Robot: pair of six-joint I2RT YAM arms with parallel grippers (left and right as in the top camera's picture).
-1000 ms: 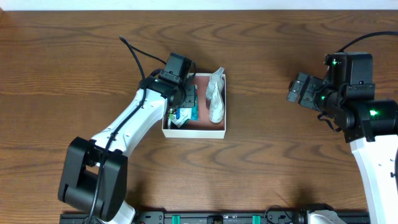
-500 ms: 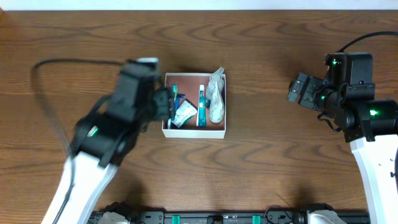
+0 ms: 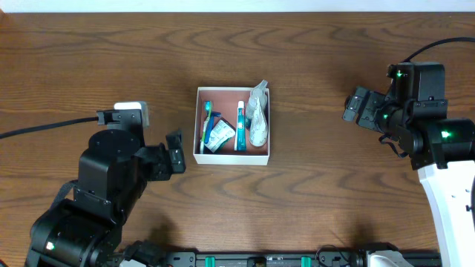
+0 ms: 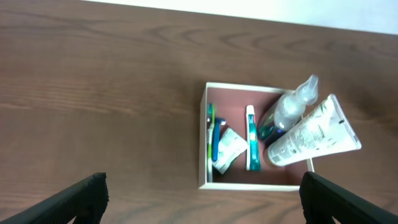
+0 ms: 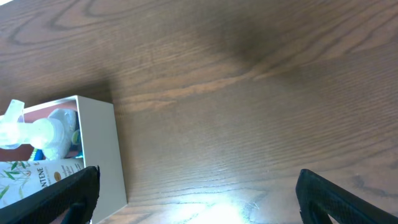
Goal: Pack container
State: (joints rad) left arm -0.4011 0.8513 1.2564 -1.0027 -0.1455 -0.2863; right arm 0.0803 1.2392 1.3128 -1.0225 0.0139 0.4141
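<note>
The container (image 3: 231, 159), a square white box with a reddish-pink inside, stands mid-table. It holds a green-blue toothbrush (image 3: 207, 122), a small sachet (image 3: 220, 135), a teal toothpaste tube (image 3: 240, 127), and a white tube with a clear spray bottle (image 3: 257, 115) along its right wall. My left gripper (image 3: 177, 152) hangs open and empty left of the box, apart from it. In the left wrist view the container (image 4: 203, 134) lies ahead of the open left gripper (image 4: 202, 199). My right gripper (image 3: 350, 106) is open and empty far to the right; its view shows the container's wall (image 5: 96, 149).
Bare wooden tabletop surrounds the box on all sides. A black cable (image 3: 44, 130) trails left from my left arm. The table's far edge (image 3: 237, 9) runs along the top of the overhead view.
My left gripper opened, left the teal toothpaste tube in the container, and drew back down and left, away from the box. The right arm has not moved.
</note>
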